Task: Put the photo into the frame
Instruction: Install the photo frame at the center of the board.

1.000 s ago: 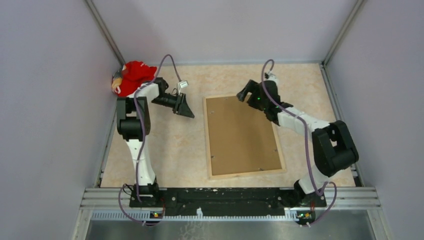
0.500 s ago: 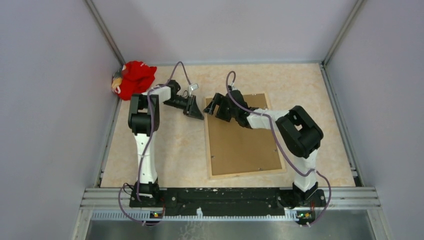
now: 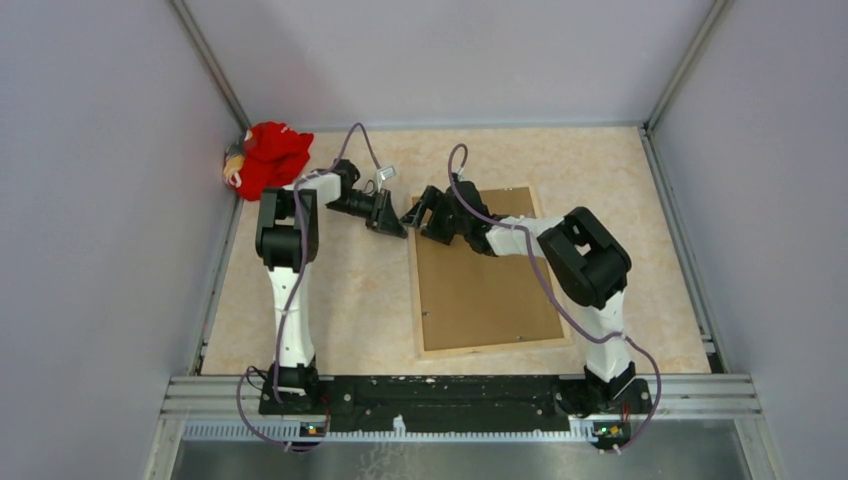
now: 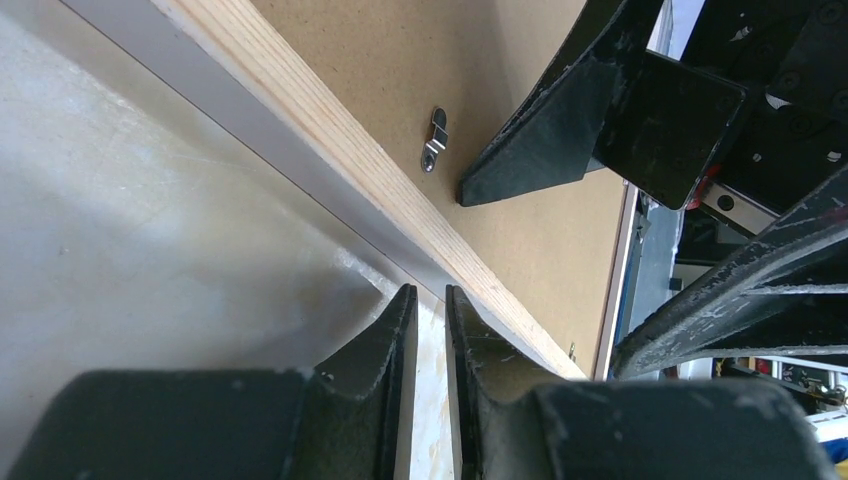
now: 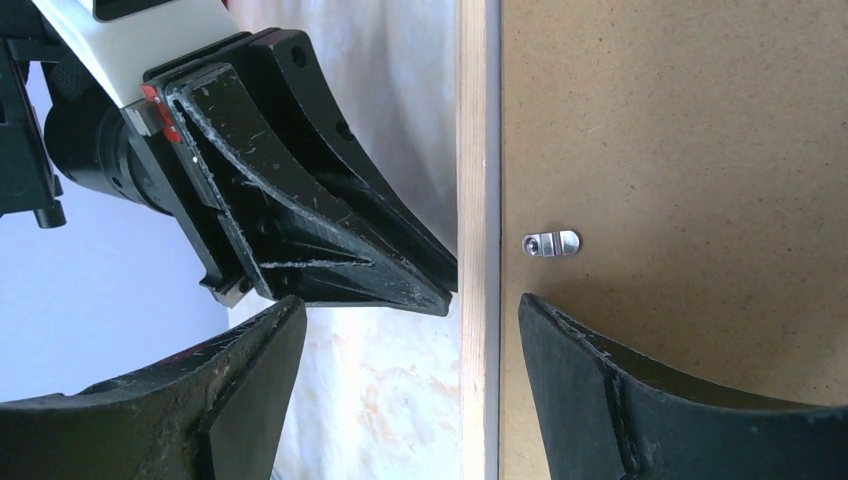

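Observation:
The frame [image 3: 495, 347] lies face down on the table, its light wood rear edges showing. A brown backing board [image 3: 490, 280] sits in it, with a small metal clip [image 5: 551, 243] near the left edge. The photo is out of view. My left gripper [image 3: 400, 232] is shut and empty, its tips [image 4: 430, 292] low on the table, right against the frame's left rail [image 4: 330, 150]. My right gripper [image 3: 413, 215] is open [image 5: 410, 305] and straddles that same rail [image 5: 478, 150] near the far left corner. One of its fingers is over the table and the other over the board.
A red stuffed toy [image 3: 268, 155] lies in the far left corner against the wall. Grey walls close in the table at the left, back and right. The two grippers are close together, tips almost touching, at the frame's far left corner.
My right arm has swung left across the frame from its far right side to its far left corner. My left gripper has moved a little right, up to the frame's left rail.

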You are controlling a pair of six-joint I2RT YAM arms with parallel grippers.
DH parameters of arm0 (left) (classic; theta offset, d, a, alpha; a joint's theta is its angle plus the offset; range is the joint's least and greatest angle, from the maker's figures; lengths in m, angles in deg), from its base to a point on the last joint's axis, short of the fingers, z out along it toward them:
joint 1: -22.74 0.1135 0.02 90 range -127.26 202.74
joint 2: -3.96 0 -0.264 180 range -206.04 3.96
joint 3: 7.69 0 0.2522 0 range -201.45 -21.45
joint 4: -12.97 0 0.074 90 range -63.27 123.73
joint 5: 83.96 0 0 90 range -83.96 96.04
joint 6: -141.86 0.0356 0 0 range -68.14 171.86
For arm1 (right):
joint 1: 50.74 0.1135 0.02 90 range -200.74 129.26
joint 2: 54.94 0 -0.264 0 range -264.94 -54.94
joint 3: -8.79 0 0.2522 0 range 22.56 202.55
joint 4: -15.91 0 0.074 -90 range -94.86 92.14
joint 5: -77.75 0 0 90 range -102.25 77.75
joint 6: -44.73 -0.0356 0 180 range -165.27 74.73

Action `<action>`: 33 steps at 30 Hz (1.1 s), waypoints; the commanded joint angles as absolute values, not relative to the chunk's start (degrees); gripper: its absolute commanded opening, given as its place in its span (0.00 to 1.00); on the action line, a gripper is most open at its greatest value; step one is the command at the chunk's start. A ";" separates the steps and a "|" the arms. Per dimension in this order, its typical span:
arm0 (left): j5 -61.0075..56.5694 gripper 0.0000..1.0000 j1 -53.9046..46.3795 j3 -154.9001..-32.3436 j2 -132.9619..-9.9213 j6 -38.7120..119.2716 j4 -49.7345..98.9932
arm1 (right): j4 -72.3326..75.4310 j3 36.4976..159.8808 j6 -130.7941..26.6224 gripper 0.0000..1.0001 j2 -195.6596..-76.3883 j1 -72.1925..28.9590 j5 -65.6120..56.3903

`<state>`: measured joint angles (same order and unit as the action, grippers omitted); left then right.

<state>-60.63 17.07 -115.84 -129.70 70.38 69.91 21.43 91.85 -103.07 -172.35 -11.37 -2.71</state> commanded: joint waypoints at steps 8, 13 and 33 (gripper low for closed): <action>-62.65 0.21 16.50 -115.32 -130.70 69.80 68.20 | 19.29 91.29 -104.11 0.78 -174.67 -10.53 -5.69; -62.99 0.21 16.50 -115.23 -130.21 69.84 68.22 | 19.89 88.12 -104.54 0.78 -171.50 -12.18 -6.58; -62.17 0.21 15.36 -114.86 -129.57 68.31 67.07 | 19.15 91.22 -102.44 0.77 -173.13 -14.35 -6.10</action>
<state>-60.79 16.37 -115.40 -129.70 68.74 68.43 23.03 89.75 -104.67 -171.80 -13.69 -3.80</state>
